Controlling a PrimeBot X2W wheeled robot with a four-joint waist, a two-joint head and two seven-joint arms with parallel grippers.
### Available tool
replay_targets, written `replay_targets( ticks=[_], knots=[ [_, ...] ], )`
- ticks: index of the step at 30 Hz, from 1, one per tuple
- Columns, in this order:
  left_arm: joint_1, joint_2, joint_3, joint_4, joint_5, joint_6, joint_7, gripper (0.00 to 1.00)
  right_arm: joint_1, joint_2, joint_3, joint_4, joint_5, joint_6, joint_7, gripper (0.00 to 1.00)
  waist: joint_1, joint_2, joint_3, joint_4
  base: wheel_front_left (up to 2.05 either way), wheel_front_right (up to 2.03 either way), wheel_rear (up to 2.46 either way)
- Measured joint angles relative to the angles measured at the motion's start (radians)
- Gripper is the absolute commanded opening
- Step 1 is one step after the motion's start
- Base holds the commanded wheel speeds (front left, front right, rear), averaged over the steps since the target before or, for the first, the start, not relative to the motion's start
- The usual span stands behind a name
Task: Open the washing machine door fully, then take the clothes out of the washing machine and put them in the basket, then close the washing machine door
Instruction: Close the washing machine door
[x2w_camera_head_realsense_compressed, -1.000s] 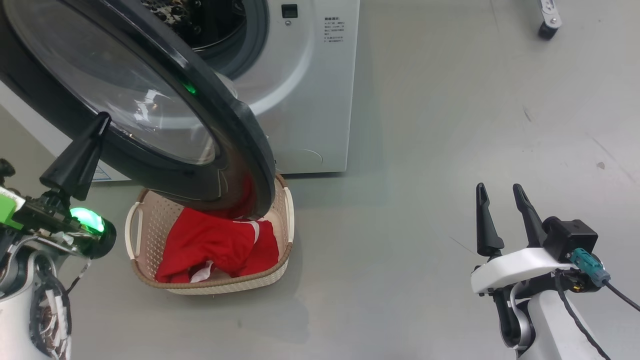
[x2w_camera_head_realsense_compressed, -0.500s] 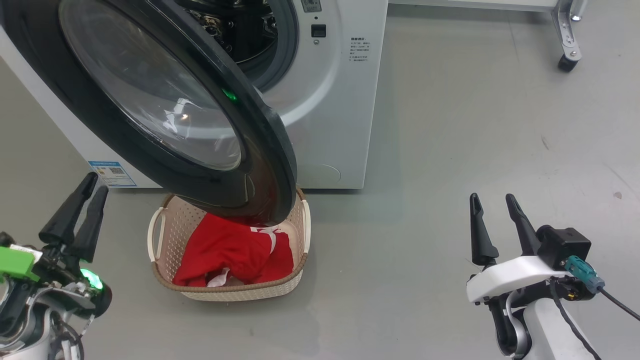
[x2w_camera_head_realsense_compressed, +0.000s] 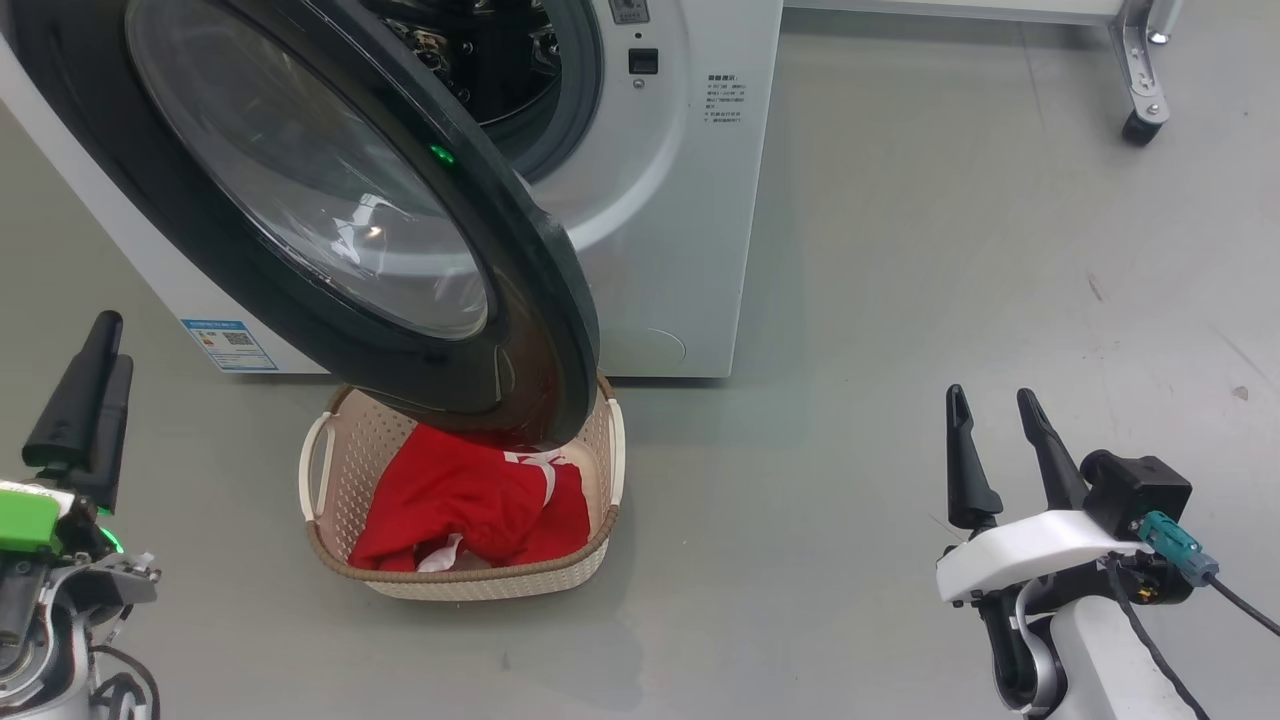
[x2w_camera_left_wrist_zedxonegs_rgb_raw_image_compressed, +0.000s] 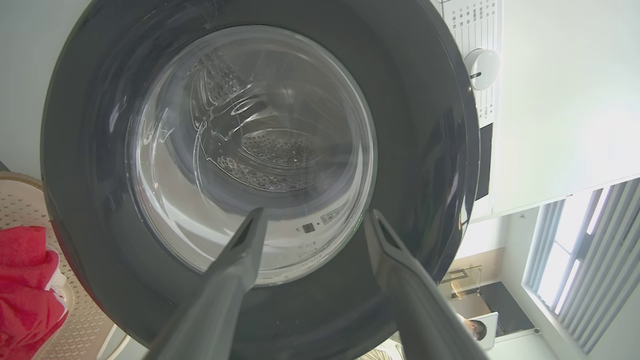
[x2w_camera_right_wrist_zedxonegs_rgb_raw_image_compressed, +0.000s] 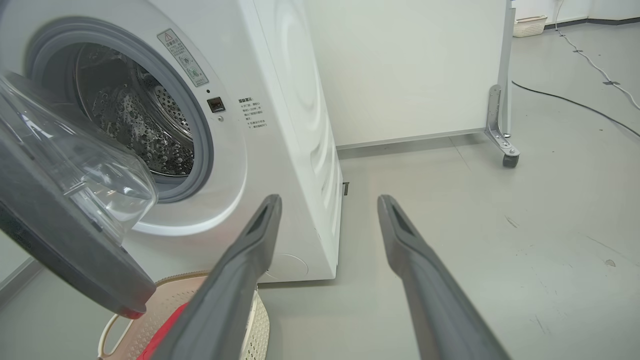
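Red clothes (x2w_camera_head_realsense_compressed: 455, 500) in basket (x2w_camera_head_realsense_compressed: 480, 588); drum (x2w_camera_right_wrist_zedxonegs_rgb_raw_image_compressed: 135, 125) looks empty, though partly hidden. Opening step: door (x2w_camera_head_realsense_compressed: 420, 370) half open. Claws spread: left gripper (x2w_camera_left_wrist_zedxonegs_rgb_raw_image_compressed: 315, 215) faces it, right gripper (x2w_camera_head_realsense_compressed: 990, 395) idle. Next: draw left gripper back.

White forearm shell (x2w_camera_head_realsense_compressed: 1010, 565) carries black claw fingers (x2w_camera_head_realsense_compressed: 968, 460), perhaps a teal plug (x2w_camera_head_realsense_compressed: 1172, 540).
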Motion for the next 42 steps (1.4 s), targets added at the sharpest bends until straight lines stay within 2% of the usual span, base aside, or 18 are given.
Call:
replay_targets(
  ticks=[5, 20, 32, 37, 42],
  knots=[
    [0.033, 0.008, -0.037, -0.043, 0.113, 0.000, -0.064, 1.00, 0.000, 0.000, 0.000, -0.001, 0.000, 0.000, 0.000, 1.00, 0.0000, 0.0000, 0.003, 0.001, 0.00, 0.00, 0.00],
    [0.128, 0.116, -0.250, -0.089, 0.476, 0.000, -0.306, 1.00, 0.000, 0.000, 0.005, -0.004, -0.017, 0.000, 0.000, 1.00, 0.0000, 0.0000, 0.010, -0.001, 0.00, 0.00, 0.00],
    [0.186, 0.201, -0.373, 0.011, 0.734, -0.001, -0.575, 1.00, 0.000, 0.000, 0.005, -0.004, -0.019, 0.000, 0.000, 1.00, 0.0000, 0.0000, 0.006, -0.003, 0.00, 0.00, 0.00],
    [0.202, 0.212, -0.419, 0.070, 0.824, -0.001, -0.669, 1.00, 0.000, 0.000, 0.005, -0.004, -0.019, 0.000, 0.000, 1.00, 0.0000, 0.0000, 0.000, -0.004, 0.00, 0.00, 0.00],
    [0.209, 0.229, -0.439, 0.124, 0.924, -0.001, -0.676, 1.00, 0.000, 0.000, 0.005, -0.003, -0.019, 0.000, 0.000, 1.00, 0.0000, 0.0000, -0.005, -0.005, 0.00, 0.00, 0.00]
  ],
)
